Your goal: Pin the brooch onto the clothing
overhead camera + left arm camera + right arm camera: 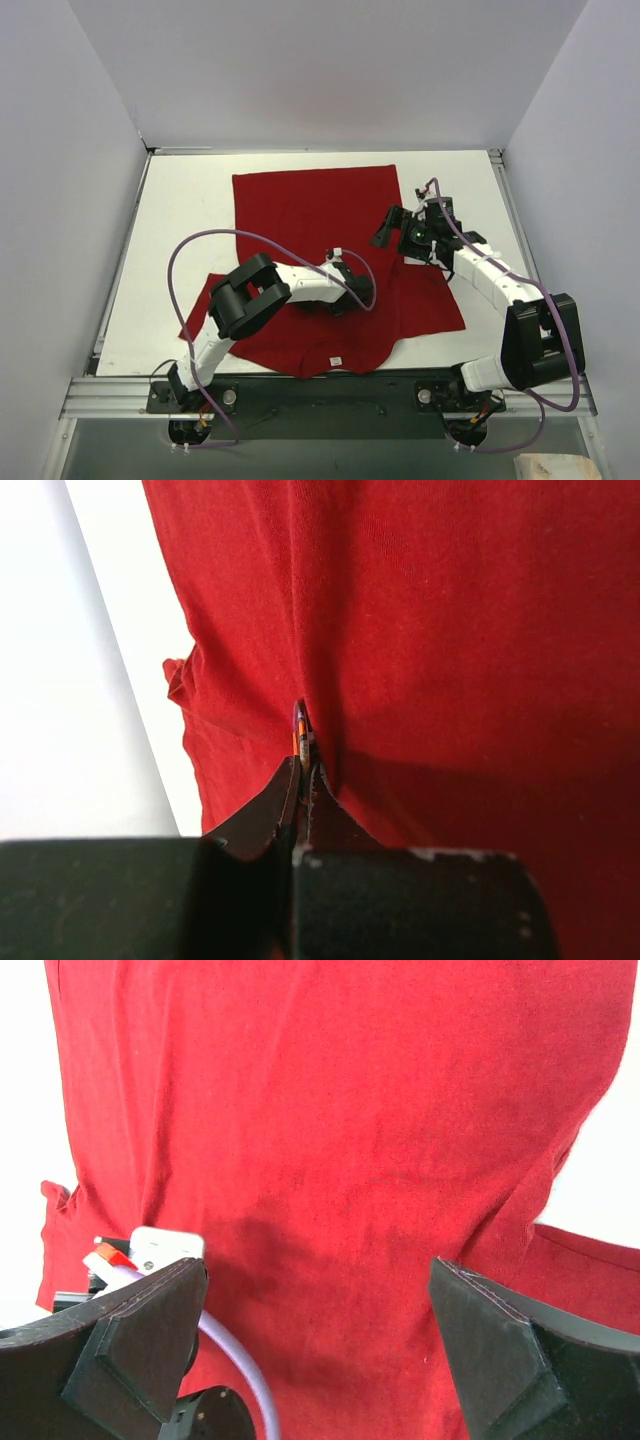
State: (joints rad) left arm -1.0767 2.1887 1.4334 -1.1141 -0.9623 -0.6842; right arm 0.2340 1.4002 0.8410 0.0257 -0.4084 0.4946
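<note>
Brooch [300,732] edge-on, standing upright at the tips of left gripper [303,772], which is pinched closed on it, low over red T-shirt [450,630] mid-body. Right gripper [318,1282] gaping, empty, farther off to the right

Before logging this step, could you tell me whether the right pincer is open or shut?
Open: the right pincer shows its fingers wide apart over the red T-shirt, holding nothing.
</note>
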